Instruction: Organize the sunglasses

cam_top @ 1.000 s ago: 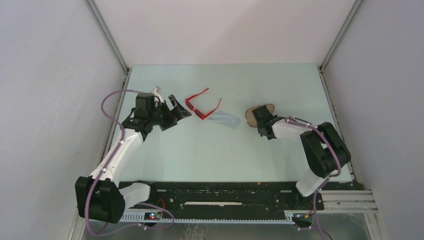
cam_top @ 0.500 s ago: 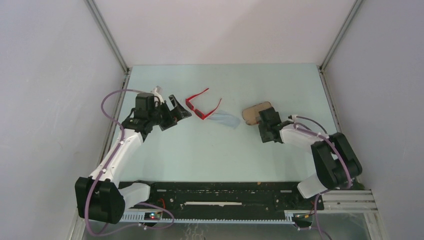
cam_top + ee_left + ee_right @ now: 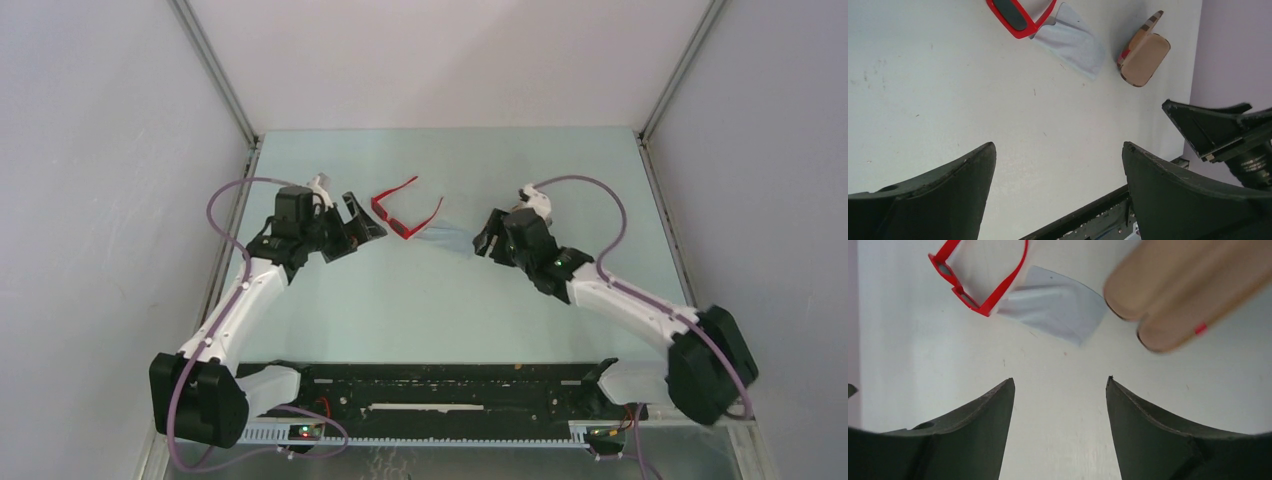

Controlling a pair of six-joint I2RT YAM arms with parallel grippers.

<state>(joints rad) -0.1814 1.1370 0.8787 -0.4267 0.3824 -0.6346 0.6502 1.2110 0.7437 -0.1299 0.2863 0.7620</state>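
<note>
Top external: the sunglasses (image 3: 405, 213) lie on the table (image 3: 420, 310) between left gripper (image 3: 364, 228) and right gripper (image 3: 486, 240), apart from both. Left wrist: fingers wide apart, holding nothing. Right wrist: fingers apart, empty; the sunglasses touch a blue cloth (image 3: 1053, 305).

LEFT: your left pincer (image 3: 1058, 147) has bare counter (image 3: 948, 100) ahead, nothing before the sunglasses (image 3: 1015, 15) | RIGHT: your right pincer (image 3: 1060, 382) faces the cloth (image 3: 1053, 305) and open case (image 3: 1173, 285), both just ahead | MIDDLE: cloth touches sunglasses, case just beside cloth | NEAR: you can pass along the near counter between the arms.
</note>
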